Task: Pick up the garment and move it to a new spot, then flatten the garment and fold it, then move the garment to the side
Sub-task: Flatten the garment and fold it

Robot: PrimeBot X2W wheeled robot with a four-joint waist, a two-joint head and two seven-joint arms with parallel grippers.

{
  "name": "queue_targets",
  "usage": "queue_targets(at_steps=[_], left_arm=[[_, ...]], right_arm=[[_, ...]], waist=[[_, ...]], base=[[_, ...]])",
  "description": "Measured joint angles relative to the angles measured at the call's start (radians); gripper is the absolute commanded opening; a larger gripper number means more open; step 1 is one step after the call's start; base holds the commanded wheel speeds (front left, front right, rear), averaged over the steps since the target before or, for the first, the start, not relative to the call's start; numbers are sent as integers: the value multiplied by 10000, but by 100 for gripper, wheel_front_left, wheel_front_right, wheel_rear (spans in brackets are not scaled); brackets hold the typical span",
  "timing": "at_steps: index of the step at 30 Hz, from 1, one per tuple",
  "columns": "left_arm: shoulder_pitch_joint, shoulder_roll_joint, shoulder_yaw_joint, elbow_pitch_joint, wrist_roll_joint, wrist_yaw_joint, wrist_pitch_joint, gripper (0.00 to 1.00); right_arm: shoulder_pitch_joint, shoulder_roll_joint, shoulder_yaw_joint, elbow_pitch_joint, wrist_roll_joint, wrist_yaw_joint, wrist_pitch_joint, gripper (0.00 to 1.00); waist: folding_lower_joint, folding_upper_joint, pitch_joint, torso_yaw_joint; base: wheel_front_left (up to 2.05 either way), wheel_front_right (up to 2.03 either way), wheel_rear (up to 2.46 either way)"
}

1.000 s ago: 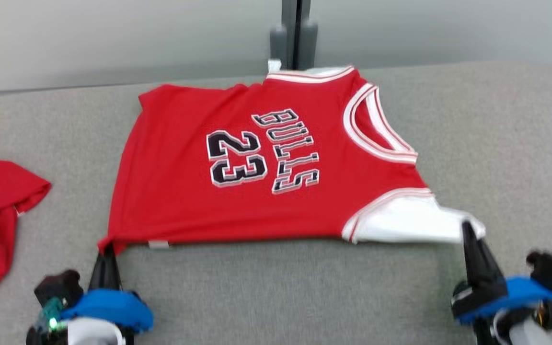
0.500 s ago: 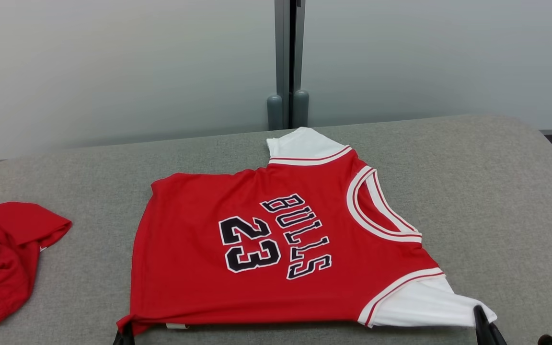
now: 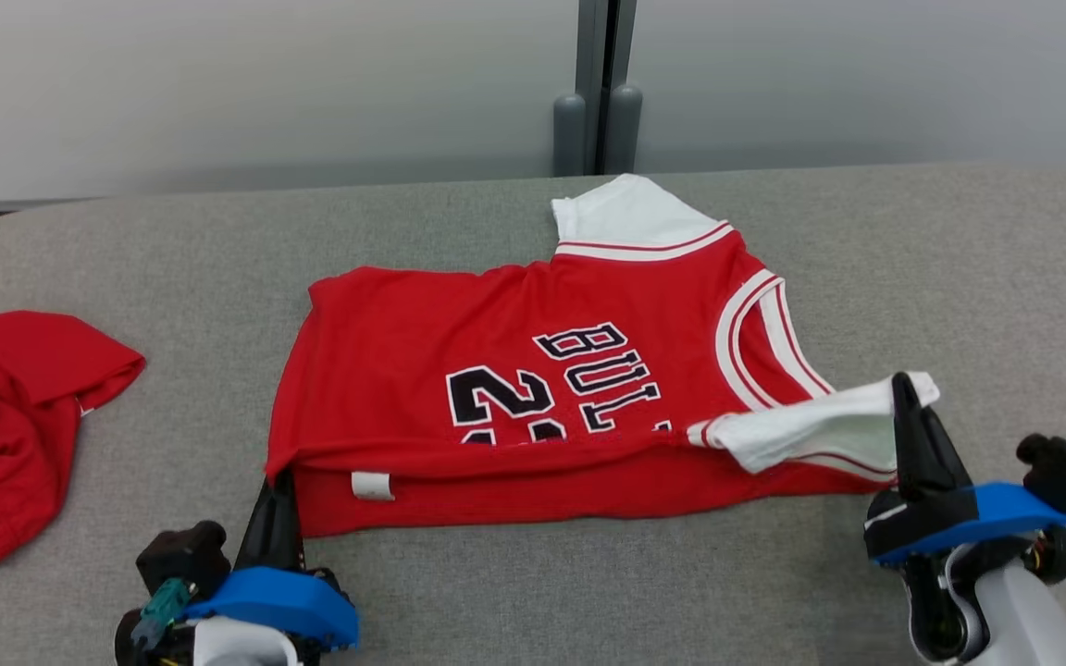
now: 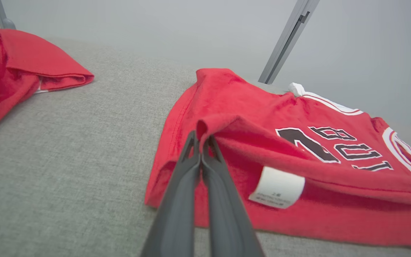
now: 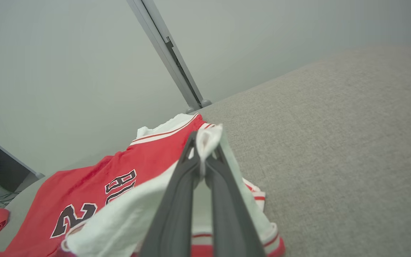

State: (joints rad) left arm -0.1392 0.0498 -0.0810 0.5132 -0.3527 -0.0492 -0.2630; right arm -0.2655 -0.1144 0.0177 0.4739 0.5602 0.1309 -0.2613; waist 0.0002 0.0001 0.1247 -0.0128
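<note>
Near jersey (image 3: 496, 370) edge: left claw (image 3: 278, 481) clamps hem (image 4: 214, 125), right claw (image 3: 903, 387) clamps sleeve (image 3: 811, 430); wrist views confirm pinch.

Near edge of jersey (image 3: 514, 370) now raised and carried toward the far side. Left gripper (image 3: 280, 477) pinches the red hem corner and right gripper (image 3: 901, 381) the white sleeve (image 3: 811, 430). Fold now hides the near half of the lettering. Label (image 3: 372, 486) now exposed.

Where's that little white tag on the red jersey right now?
In the head view the white tag hangs at the near edge of the red jersey, toward its left corner, just right of the shut jaws of the left gripper.
</note>
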Motion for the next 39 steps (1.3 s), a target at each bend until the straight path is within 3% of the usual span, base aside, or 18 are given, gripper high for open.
queue_targets(at_steps=[13,14,15,16,27,39], left_arm=[[-1797,0,-280,989,130,128,0,0],[-1877,0,-280,991,157,130,2,0],[-1940,2,-280,988,184,130,0,21],[-1971,0,-274,940,192,140,2,97],[-1180,19,-244,130,-430,531,0,100],[-1128,13,-566,1442,-518,1026,-81,100]], right_arm=[[-2023,10,-556,1482,-1049,0,0,0],[-2087,25,-568,1524,-1120,-2,0,46],[-2147,54,-587,1567,-1160,-2,0,100],[-2195,82,-617,1595,-1237,0,0,100],[-1718,389,-1448,890,-1582,-2,0,100],[-824,562,-1384,727,-2088,-2,0,100]], waist=[[1,2,1278,324],[1,2,1333,345],[0,2,1383,362],[0,2,1423,379],[-2,1,1418,340],[-3,-2,1525,42]], base=[[0,0,0],[0,0,0],[0,0,0],[0,0,0],[0,0,0],[0,0,0]])
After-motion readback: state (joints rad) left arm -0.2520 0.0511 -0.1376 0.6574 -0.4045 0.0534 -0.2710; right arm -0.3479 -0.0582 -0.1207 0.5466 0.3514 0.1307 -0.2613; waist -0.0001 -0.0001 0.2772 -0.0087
